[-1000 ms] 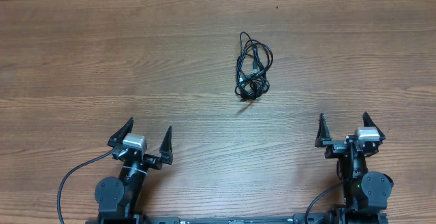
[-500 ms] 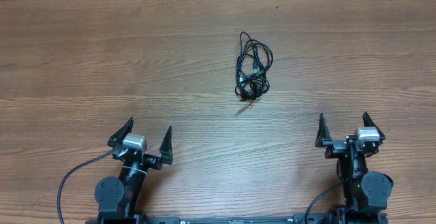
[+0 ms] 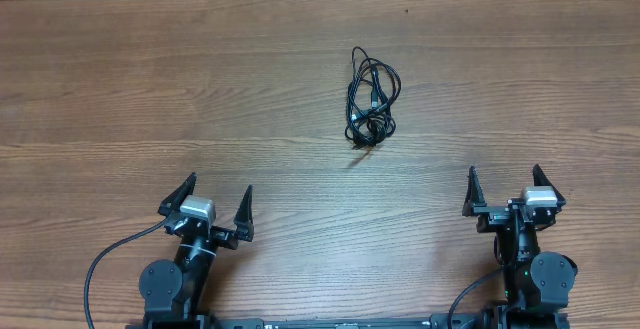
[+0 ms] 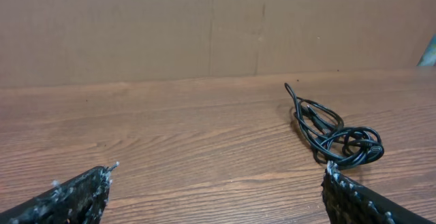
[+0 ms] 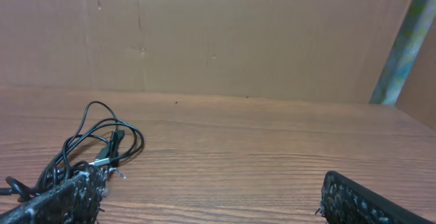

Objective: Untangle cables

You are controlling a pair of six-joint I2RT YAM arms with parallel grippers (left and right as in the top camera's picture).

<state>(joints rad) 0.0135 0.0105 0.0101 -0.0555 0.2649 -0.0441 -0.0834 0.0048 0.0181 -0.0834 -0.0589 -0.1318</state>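
The cables (image 3: 370, 97) lie in one small tangled black bundle on the wooden table (image 3: 150, 89), a little right of centre and toward the far side. The bundle also shows as the cables (image 4: 332, 132) at the right of the left wrist view and the cables (image 5: 92, 149) at the lower left of the right wrist view, with a metal plug end visible. My left gripper (image 3: 216, 200) sits near the front edge at the left, open and empty. My right gripper (image 3: 504, 186) sits near the front edge at the right, open and empty. Both are well short of the bundle.
A brown cardboard wall (image 4: 204, 26) stands along the table's far edge. A thicker black arm cable (image 3: 105, 264) loops beside the left arm's base. A grey-green post (image 5: 405, 43) rises at the right of the right wrist view.
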